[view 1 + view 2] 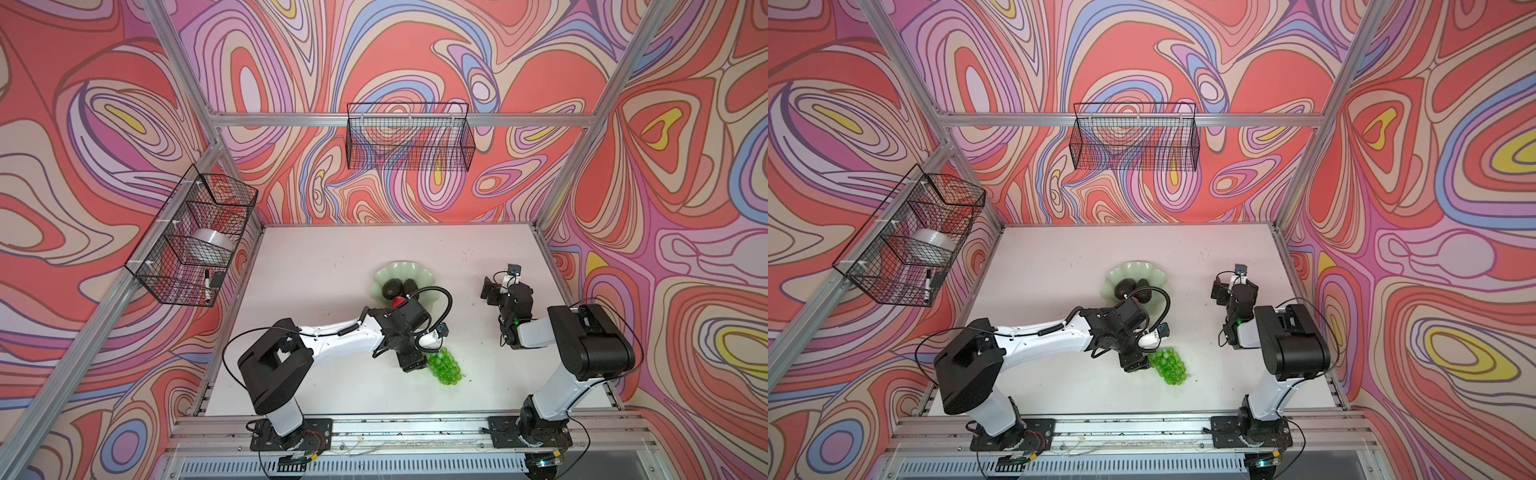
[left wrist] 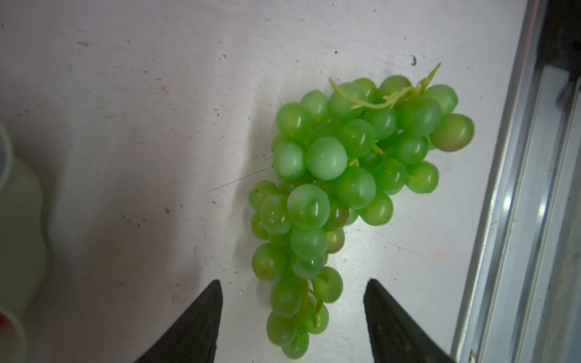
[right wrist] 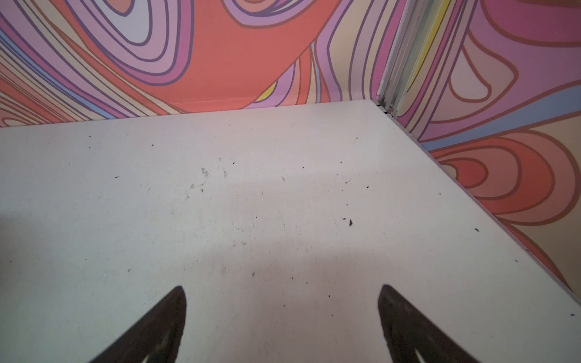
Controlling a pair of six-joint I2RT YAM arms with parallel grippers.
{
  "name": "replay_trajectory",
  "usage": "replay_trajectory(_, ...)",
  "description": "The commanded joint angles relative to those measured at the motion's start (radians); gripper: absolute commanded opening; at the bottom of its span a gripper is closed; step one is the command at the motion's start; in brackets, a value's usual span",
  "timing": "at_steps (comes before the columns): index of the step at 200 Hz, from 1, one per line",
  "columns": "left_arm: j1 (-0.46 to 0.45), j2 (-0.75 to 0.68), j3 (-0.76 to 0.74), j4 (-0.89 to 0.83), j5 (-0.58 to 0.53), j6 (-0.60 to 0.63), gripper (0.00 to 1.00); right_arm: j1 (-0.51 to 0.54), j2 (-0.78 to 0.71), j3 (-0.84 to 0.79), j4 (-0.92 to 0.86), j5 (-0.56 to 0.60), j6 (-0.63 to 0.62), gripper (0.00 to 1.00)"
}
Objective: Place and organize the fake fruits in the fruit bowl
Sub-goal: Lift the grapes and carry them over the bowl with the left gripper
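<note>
The bright green grapes [image 1: 445,368] [image 1: 1168,365] lie on the white table in front of the fruit bowl [image 1: 395,268] [image 1: 1133,268]. Two dark avocados [image 1: 392,289] [image 1: 411,286] and a small red fruit [image 1: 398,301] rest in the bowl, partly hidden by my left arm. My left gripper [image 1: 411,361] [image 2: 294,280] is open just above the table. The thin end of the grapes [image 2: 339,188] lies between its fingers without touching either. My right gripper [image 1: 492,291] [image 3: 283,287] stands open and holds nothing, over bare table to the right of the bowl.
A black wire basket [image 1: 409,137] hangs on the back wall. A second wire basket [image 1: 195,241] on the left wall holds a tape roll [image 1: 212,245] and a marker [image 1: 206,284]. The aluminium front rail [image 2: 518,220] runs close beside the grapes.
</note>
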Motion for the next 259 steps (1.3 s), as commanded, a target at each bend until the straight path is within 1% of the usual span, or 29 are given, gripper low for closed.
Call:
replay_trajectory(1,0.001,0.044,0.06,0.03,0.011,-0.014,0.76,-0.004,-0.011,0.01,0.0,0.001,0.005,0.98)
replay_trajectory(32,0.002,0.089,0.07,0.045,0.014,-0.016,0.79,-0.004,-0.012,0.009,0.0,0.003,0.006,0.98)
replay_trajectory(76,0.002,0.127,0.071,0.061,0.026,-0.034,0.79,-0.004,-0.01,0.01,0.0,0.003,0.006,0.98)
replay_trajectory(128,0.002,0.158,0.077,0.058,0.066,-0.052,0.72,-0.004,-0.011,0.009,0.002,0.002,0.005,0.98)
replay_trajectory(143,0.001,0.16,0.075,0.052,0.074,-0.051,0.68,-0.004,-0.011,0.009,0.0,0.003,0.005,0.98)
replay_trajectory(162,0.001,0.16,0.074,0.044,0.074,-0.049,0.6,-0.004,-0.011,0.009,0.0,0.003,0.006,0.98)
replay_trajectory(194,0.001,0.157,0.09,0.013,0.072,-0.048,0.43,-0.004,-0.012,0.009,0.0,0.002,0.005,0.98)
replay_trajectory(212,0.001,0.141,0.099,-0.005,0.073,-0.048,0.35,-0.004,-0.012,0.009,0.0,0.002,0.006,0.98)
replay_trajectory(259,0.008,0.079,0.105,-0.038,0.049,-0.05,0.27,-0.004,-0.011,0.009,0.0,0.001,0.005,0.99)
